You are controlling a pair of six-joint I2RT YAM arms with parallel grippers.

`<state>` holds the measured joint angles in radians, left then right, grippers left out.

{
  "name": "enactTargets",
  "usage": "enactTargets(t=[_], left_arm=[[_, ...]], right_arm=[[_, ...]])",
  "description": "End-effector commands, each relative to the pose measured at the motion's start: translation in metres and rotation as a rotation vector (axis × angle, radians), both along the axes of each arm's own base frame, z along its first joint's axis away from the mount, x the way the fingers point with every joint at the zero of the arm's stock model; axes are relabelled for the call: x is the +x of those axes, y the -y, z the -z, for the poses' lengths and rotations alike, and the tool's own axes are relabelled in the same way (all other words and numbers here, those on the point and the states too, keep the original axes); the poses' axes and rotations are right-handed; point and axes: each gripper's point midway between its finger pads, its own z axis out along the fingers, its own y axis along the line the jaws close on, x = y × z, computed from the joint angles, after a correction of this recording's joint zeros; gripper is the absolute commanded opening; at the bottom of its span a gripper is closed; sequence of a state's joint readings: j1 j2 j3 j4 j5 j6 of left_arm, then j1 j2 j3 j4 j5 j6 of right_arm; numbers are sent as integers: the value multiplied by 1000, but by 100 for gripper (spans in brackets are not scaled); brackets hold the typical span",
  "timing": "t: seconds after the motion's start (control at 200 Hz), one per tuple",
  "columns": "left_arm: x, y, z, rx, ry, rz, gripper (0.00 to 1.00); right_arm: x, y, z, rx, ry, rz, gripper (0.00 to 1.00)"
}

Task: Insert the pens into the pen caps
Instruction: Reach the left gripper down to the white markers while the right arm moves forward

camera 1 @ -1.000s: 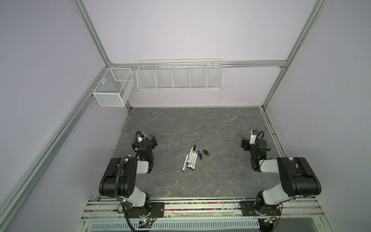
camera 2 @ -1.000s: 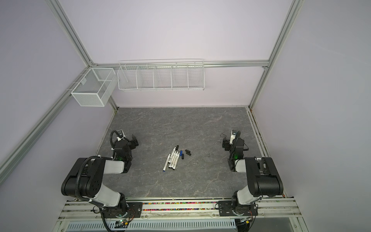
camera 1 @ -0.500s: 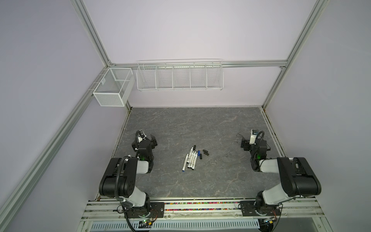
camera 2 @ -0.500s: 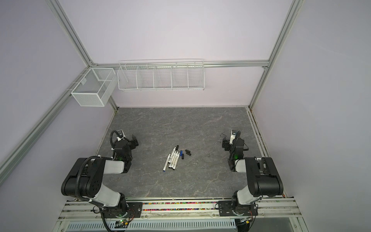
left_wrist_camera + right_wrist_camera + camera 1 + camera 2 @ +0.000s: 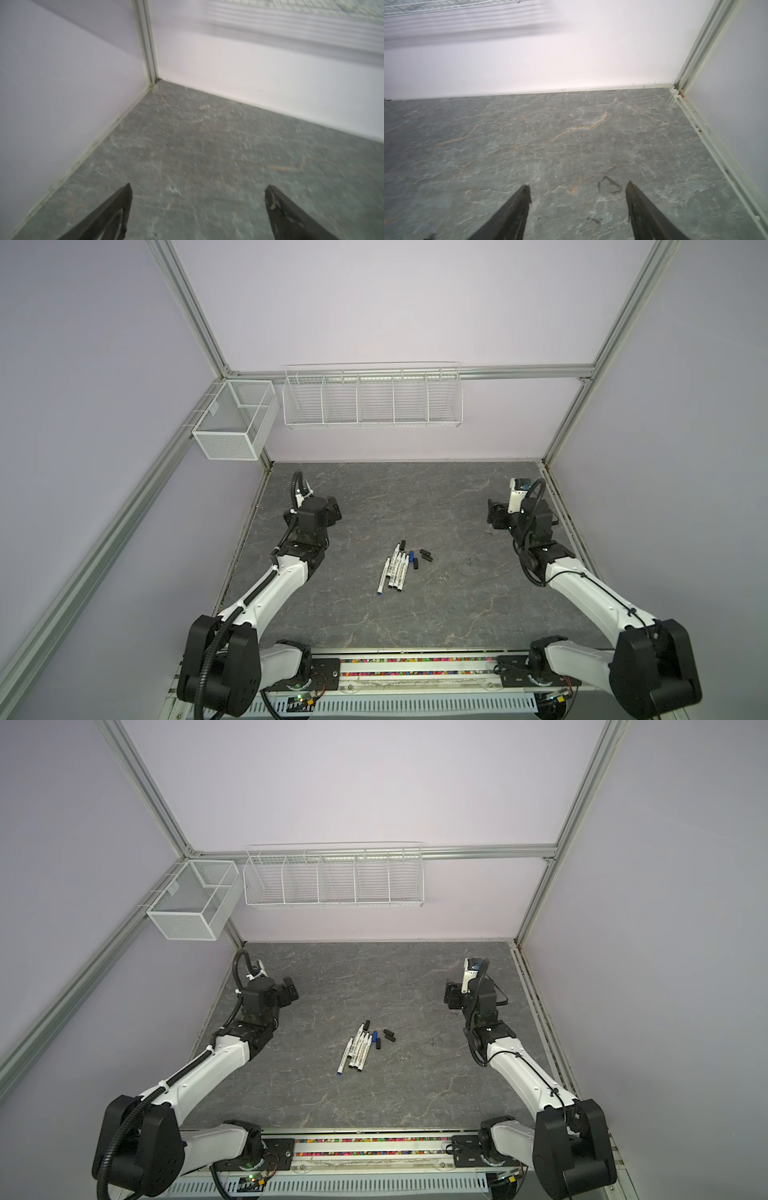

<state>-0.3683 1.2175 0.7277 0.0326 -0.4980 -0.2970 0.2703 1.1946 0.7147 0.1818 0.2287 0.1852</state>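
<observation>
No visible shift; L tool [image 5: 198,186], R tool [image 5: 578,185] open, empty.

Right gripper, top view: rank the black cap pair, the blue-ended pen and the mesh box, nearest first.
1. The black cap pair, right of the pens, closest to the right gripper.
2. The blue-ended pen, leftmost of them.
3. The mesh box, on the left wall, farthest.

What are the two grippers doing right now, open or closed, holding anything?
Left gripper: open, holding nothing.
Right gripper: open, holding nothing.
</observation>
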Motion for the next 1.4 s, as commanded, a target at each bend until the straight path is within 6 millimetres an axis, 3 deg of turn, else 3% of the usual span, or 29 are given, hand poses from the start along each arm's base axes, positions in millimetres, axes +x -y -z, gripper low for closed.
enactTargets(t=[0.0,0.215,0.455,0.535,0.735,0.965,1.275,1.395], left_arm=[[-52,27,43,-13,-175,36,99],[-121,91,77,-80,-362,317,99],[-160,116,119,-44,-632,503,100],[-161,126,123,-54,-664,541,97],[-154,138,127,-29,-668,593,80],[-147,150,141,10,-729,618,75],[-143,142,165,73,-817,538,58],[-141,130,170,118,-844,464,46]], right_arm=[[-13,-1,10,64,-71,77,76],[-2,-7,20,93,-115,113,76],[11,-12,41,90,-210,149,73],[13,-15,44,102,-221,154,73],[10,-17,49,93,-243,160,70],[6,-18,54,80,-260,161,69],[1,-19,63,95,-277,165,68],[1,-21,65,98,-281,162,67]])
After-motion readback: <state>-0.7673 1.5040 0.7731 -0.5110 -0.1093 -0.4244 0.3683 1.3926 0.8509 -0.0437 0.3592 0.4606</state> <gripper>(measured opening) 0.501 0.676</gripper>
